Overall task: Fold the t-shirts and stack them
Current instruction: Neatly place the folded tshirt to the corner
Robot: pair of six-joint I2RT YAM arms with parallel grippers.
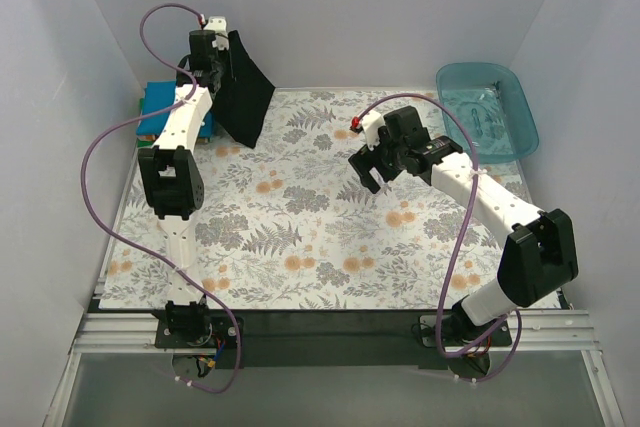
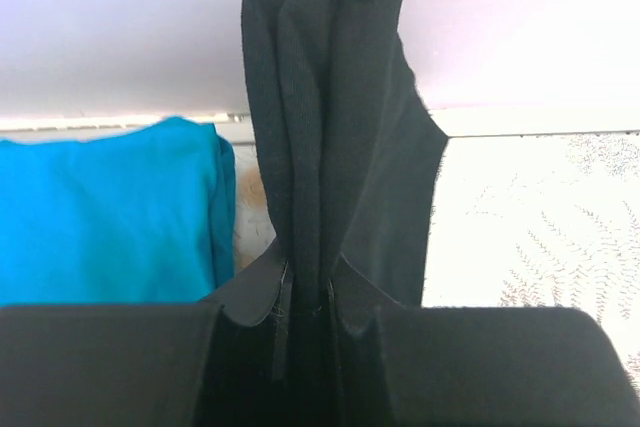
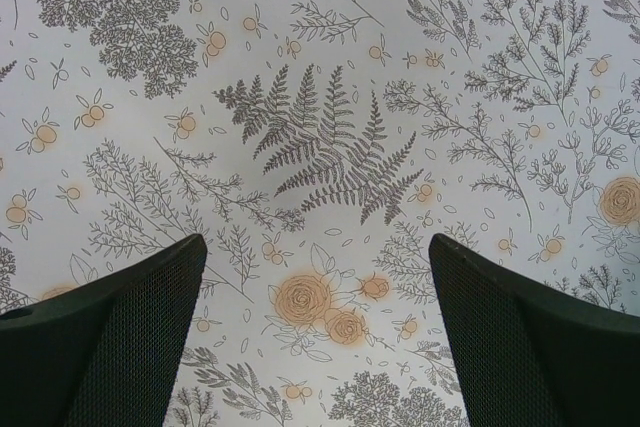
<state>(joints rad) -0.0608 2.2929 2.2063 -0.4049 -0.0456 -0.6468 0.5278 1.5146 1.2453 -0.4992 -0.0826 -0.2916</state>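
1. Floral tablecloth (image 1: 300,237) covers the work area. The middle is bare print.
2. Black t-shirt (image 1: 245,97) is at the far-left corner. It hangs in a bunched drape with its long axis vertical. The lower corner reaches toward the tablecloth, but contact cannot be confirmed.
3. Teal tub (image 1: 488,107) is at the far right, well apart from the shirts.
4. Blue t-shirt (image 2: 100,217) lies folded flat, just left of the hanging black one.
5. Left gripper (image 2: 305,297) is raised, its jaws clamped on gathered folds of the black t-shirt.
6. Right gripper (image 3: 315,247) has its jaws wide apart and holds nothing. It hovers over bare print right of centre.
7. Key relation: the black t-shirt lies left of and beyond the right gripper, well apart. Judgement: spreading it calls for the right arm to cross leftward to the free lower edge.
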